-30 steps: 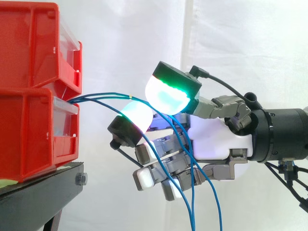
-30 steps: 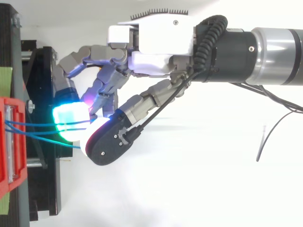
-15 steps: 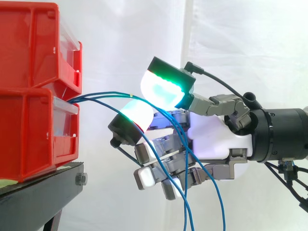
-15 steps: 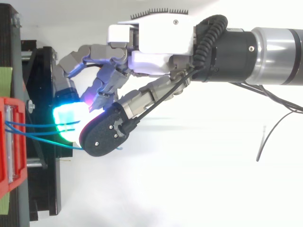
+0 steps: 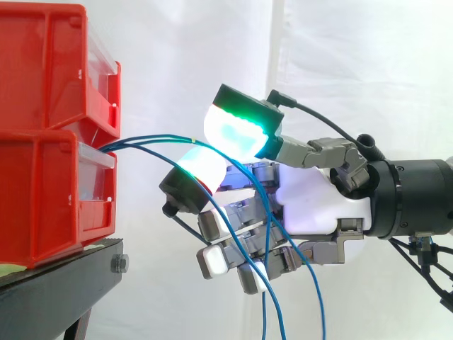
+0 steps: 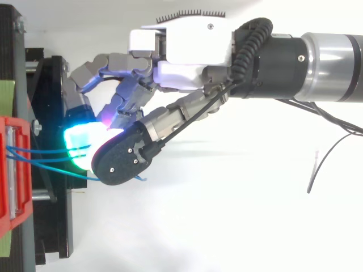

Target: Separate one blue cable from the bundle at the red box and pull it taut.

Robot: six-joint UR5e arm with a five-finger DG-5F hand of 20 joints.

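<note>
Several thin blue cables (image 5: 148,139) come out of the lower red box (image 5: 42,198) and arc to the right, then drop down past the hand (image 5: 318,205). The hand reaches in from the right with its fingers curled. Its green-glowing thumb pad (image 5: 237,134) sits just above a cyan-glowing finger pad (image 5: 202,166), and the blue cables run across in front of the two, not pinched. The cables hang slack in front of the lower curled fingers. In the top view the cables (image 6: 34,153) lead from the box into the glowing pads under the hand (image 6: 187,51).
A second red box (image 5: 42,64) is stacked on the lower one. Both stand on a black stand (image 5: 56,290) at the left. A white curtain hangs behind. The cables' loose ends (image 5: 283,312) dangle below the hand.
The thumb has swung left and slightly up. The hanging cable ends have shifted slightly. The arm and boxes have stayed put.
</note>
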